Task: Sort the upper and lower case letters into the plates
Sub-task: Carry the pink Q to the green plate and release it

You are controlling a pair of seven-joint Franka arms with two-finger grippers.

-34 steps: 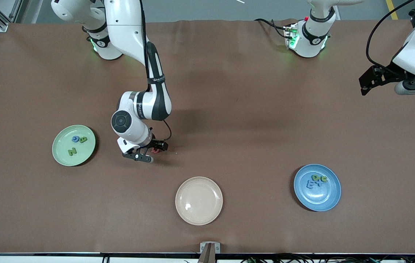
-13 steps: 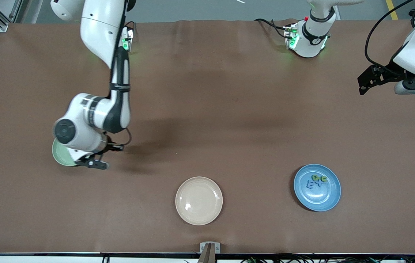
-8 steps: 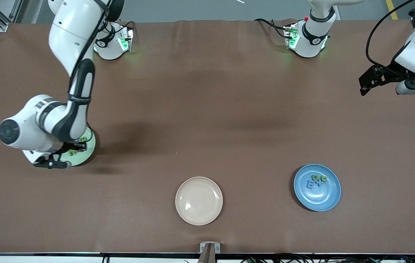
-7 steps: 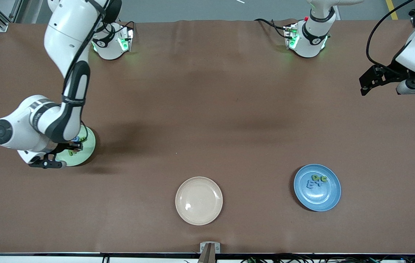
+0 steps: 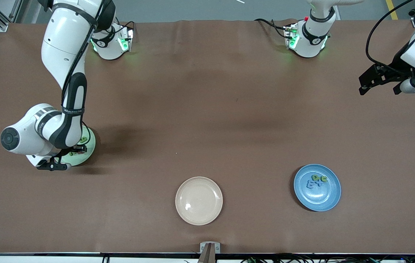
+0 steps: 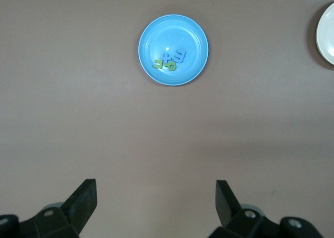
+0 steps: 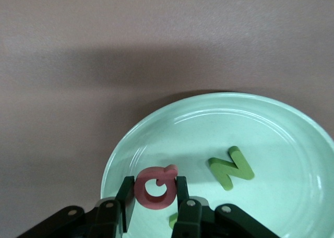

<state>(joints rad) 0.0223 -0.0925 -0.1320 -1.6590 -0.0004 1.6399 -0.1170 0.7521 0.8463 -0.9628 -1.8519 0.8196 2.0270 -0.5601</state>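
Note:
My right gripper (image 7: pixel 155 188) is shut on a red letter (image 7: pixel 148 195), which hangs just above the pale green plate (image 7: pixel 292 154) near its rim. A green N (image 7: pixel 231 167) lies in that plate, and another green letter (image 7: pixel 174 221) peeks out beside my fingers. In the front view the right arm covers most of the green plate (image 5: pixel 89 143), with the right gripper (image 5: pixel 76 148) over it. The blue plate (image 5: pixel 317 199) holds several green and blue letters (image 5: pixel 318 180). My left gripper (image 5: pixel 369 82) waits open and empty, high over the left arm's end of the table.
An empty cream-beige plate (image 5: pixel 199 213) sits near the front camera, between the two coloured plates. The left wrist view looks down on the blue plate (image 6: pixel 172 32), its letters (image 6: pixel 169 61) and the cream-beige plate's edge (image 6: pixel 327 34). Brown cloth covers the table.
My right arm carried the red letter from the middle of the table to over the green plate, then settled slightly. The left arm has hardly moved.

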